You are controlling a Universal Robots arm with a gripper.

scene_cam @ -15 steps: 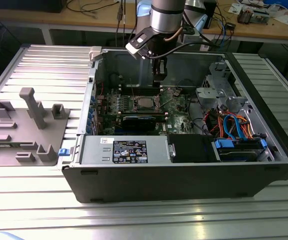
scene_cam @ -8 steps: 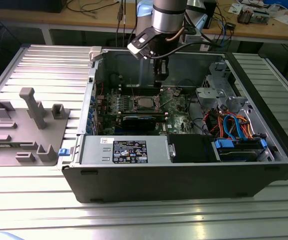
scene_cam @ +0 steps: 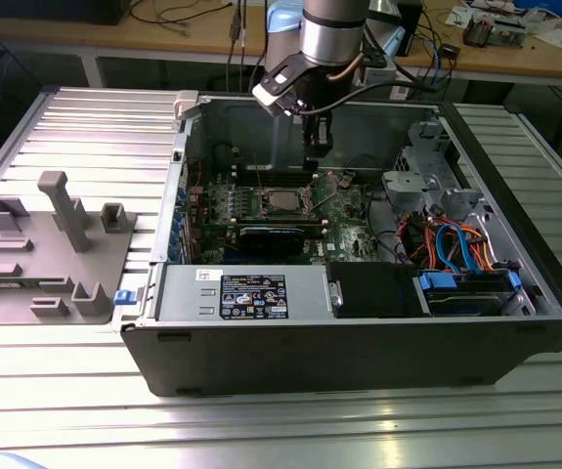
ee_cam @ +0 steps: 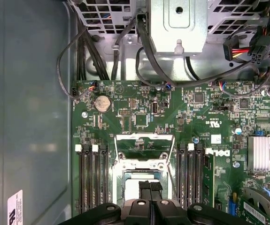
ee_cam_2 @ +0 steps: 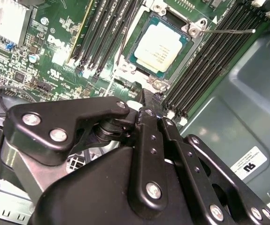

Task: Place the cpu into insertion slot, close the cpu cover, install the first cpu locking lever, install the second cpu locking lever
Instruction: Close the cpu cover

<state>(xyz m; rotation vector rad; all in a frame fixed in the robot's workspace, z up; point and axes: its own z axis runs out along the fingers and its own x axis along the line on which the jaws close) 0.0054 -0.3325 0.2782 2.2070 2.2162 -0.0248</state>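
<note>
The cpu (ee_cam_2: 160, 47), a small square chip with a silvery top, lies flat in the insertion slot (ee_cam: 142, 165) on the green board; the exterior view shows the cpu (scene_cam: 282, 200) mid-board. The cpu cover (ee_cam: 144, 144), a thin silvery frame with a cut-out centre, is swung open beyond the slot. A thin wire locking lever (ee_cam_2: 228, 31) sticks out over the memory slots. My black gripper (scene_cam: 312, 164) hangs inside the case just above the slot's edge, and the gripper (ee_cam: 150, 186) is shut with nothing between its fingers. It partly hides the cpu (ee_cam: 131, 190) in the first wrist view.
The open computer case (scene_cam: 153, 342) lies on a ribbed metal table. Long black memory slots (ee_cam: 92, 178) flank the socket. A drive cage with cables (scene_cam: 456, 244) fills the exterior view's right, and a grey fixture (scene_cam: 56, 244) stands at its left.
</note>
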